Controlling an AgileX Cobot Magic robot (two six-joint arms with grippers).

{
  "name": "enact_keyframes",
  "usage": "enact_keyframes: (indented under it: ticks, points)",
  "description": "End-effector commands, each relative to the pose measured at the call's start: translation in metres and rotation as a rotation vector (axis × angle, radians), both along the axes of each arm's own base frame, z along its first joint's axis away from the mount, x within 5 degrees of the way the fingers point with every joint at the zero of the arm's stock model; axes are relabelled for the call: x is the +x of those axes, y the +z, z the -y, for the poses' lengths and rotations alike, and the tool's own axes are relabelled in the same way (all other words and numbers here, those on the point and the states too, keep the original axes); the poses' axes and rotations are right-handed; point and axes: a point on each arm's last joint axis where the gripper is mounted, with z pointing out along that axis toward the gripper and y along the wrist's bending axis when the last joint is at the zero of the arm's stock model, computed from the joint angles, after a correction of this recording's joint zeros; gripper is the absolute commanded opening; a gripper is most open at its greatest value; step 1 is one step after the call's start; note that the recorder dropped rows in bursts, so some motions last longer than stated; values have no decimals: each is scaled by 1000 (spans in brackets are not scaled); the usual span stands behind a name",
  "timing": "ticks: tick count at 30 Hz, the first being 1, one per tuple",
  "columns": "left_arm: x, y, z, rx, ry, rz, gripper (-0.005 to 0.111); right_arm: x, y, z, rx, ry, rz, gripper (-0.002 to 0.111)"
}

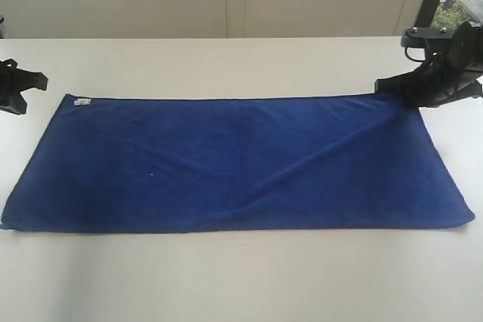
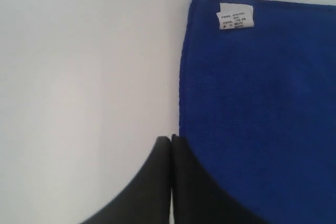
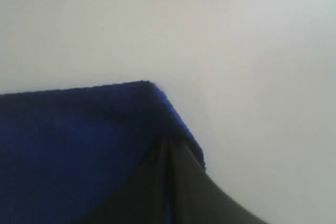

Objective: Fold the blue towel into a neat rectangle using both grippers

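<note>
The blue towel [image 1: 234, 164] lies spread flat and long across the middle of the white table [image 1: 226, 277], one shallow crease running from its 2 o'clock corner down toward the centre. Its white tag [image 2: 236, 17] sits at the 10 o'clock corner.

The left gripper [image 2: 171, 145] hangs at about 9 o'clock in the exterior view, just off the towel's short edge and a little short of the tagged corner. Its jaws are pressed together with nothing between them. The right gripper [image 1: 385, 84] is at the 2 o'clock corner, jaws closed. In its wrist view the cloth rides up over the fingers and a sliver of blue shows in the seam, so it appears to be pinching that corner, though the grip itself is partly hidden.

No fold has been made yet. This looks like the towel still being set straight before the fold, and only one side seems secured. The next move probably calls for the right jaws to let go of their corner and move to the 4 o'clock corner, while the left gripper moves away.
</note>
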Motion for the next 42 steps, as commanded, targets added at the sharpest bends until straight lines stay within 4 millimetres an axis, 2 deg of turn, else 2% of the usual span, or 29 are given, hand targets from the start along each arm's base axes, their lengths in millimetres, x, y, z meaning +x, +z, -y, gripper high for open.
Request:
enact_keyframes:
  ticks: [1,7,10,14,17,20,24,26,29,33,42]
  points:
    - [-11,14,2,-24,-23,-62,0,-9,40,5,0,-9,12,0]
    - [-32,23,7,-56,-79,-219,0,-33,77,2,13,2,-98,0]
    - [-40,34,7,-40,-95,-230,0,-45,87,1,22,6,-170,0]
    - [-54,50,8,-33,-111,-238,0,-63,92,-3,44,16,-299,0]
    - [-66,59,10,-30,-111,-216,0,-77,84,-8,93,38,-363,0]
    - [-89,68,11,-20,-107,-174,0,-102,62,-21,132,62,-448,0]
    - [-104,70,13,-13,-115,-159,0,-118,50,-30,124,77,-457,0]
    - [-111,72,13,-11,-113,-147,0,-125,44,-31,120,75,-468,0]
    - [-134,80,16,-10,-107,-103,0,-140,24,-30,111,60,-493,0]
    - [-157,88,18,-5,-109,-70,0,-150,11,-30,106,51,-496,0]
    - [-161,91,18,0,-111,-49,0,-159,8,-20,8,-1,-574,0]
